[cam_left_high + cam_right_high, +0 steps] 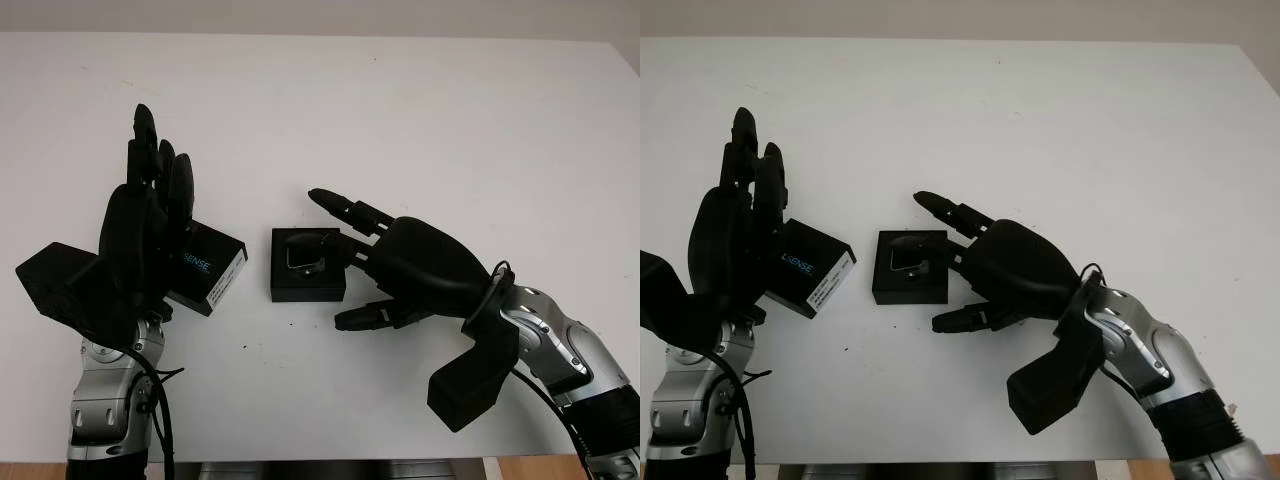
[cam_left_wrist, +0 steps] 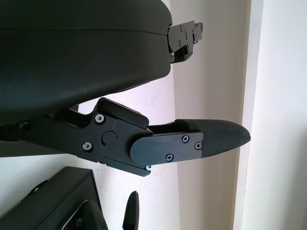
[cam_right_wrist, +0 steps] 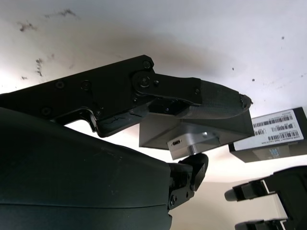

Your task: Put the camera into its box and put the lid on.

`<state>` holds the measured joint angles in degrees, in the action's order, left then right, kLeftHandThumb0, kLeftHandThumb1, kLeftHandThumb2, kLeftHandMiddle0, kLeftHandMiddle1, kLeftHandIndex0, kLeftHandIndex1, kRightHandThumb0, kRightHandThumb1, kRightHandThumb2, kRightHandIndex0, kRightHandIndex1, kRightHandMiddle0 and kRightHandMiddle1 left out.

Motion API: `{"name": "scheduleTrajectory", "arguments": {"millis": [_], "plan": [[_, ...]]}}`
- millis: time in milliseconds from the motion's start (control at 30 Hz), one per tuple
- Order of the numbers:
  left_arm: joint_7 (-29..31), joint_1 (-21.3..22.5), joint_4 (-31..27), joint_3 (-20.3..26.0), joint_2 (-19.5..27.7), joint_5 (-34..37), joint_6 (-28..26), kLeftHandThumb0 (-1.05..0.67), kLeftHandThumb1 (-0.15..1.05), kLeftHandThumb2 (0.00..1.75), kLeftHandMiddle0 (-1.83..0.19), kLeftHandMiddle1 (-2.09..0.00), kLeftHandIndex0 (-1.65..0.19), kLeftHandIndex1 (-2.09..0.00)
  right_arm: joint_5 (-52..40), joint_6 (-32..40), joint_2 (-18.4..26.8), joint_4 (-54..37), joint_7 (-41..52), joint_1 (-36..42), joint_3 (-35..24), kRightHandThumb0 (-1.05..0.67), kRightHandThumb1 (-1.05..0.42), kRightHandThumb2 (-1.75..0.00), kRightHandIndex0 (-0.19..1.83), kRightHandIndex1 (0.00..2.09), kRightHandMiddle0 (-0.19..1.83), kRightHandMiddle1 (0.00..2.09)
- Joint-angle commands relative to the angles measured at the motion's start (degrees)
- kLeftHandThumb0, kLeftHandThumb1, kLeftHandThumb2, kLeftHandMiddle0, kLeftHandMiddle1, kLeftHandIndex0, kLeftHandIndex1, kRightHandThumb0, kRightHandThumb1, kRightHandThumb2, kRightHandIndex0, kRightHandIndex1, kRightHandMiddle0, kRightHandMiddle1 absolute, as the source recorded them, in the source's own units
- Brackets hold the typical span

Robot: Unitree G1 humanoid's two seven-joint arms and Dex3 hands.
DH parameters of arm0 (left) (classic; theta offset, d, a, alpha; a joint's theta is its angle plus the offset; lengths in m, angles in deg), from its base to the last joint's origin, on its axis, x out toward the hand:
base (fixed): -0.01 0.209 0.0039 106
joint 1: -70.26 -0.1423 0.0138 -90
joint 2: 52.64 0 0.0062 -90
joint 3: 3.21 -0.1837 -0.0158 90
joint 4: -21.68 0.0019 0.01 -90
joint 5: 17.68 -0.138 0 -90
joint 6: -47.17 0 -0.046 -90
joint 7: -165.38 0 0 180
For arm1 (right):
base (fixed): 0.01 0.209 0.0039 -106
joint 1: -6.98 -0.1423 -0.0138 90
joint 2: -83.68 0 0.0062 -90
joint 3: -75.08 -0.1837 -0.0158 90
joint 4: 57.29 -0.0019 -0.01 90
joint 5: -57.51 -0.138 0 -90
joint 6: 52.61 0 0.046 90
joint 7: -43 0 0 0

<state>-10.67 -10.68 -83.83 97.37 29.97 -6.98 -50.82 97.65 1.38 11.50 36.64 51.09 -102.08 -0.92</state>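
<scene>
The small black box (image 1: 305,287) stands open at the table's middle with the silver camera (image 1: 302,254) lying inside it. In the right wrist view the camera (image 3: 191,142) shows its silver end past the box wall (image 3: 156,132). My right hand (image 1: 350,262) is open just right of the box: one finger passes beyond the box's far edge, another reaches past its right rim over the camera, and the thumb is off its near side. The black lid (image 1: 212,266), with a white label, lies tilted left of the box. My left hand (image 1: 158,175) is open, partly over the lid.
The white table (image 1: 450,120) stretches wide behind and to the right of both hands. Its front edge runs close below the arms. In the right wrist view the lid's barcode label (image 3: 273,129) lies beyond the box.
</scene>
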Motion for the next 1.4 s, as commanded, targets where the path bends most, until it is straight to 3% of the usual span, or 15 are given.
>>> {"name": "scheduleTrajectory", "arguments": {"millis": [0,800,1367], "plan": [[0.2,-0.7,-1.3,0.4,0.5,-0.1,0.3,-0.79,1.05,0.52,0.19,0.00,0.19,0.00,0.6,0.5,1.6,0.5,0.6,2.2,0.2,-0.85,-1.05,-0.59,-0.04,0.05,0.19,0.48],[0.2,-1.1,-3.2,1.6,1.2,0.0,-1.4,-0.80,1.05,0.49,0.19,0.00,0.19,0.00,-1.3,3.1,3.3,-1.8,2.5,7.5,-1.6,-0.83,-1.05,-0.52,-0.03,0.05,0.25,0.51],[0.3,-2.4,-5.5,1.9,1.9,0.0,-3.0,-0.81,1.05,0.51,0.19,0.00,0.19,0.00,-4.3,10.0,3.0,-7.4,7.5,10.1,-3.8,-0.83,-1.05,-0.58,-0.09,0.04,0.30,0.51]]}}
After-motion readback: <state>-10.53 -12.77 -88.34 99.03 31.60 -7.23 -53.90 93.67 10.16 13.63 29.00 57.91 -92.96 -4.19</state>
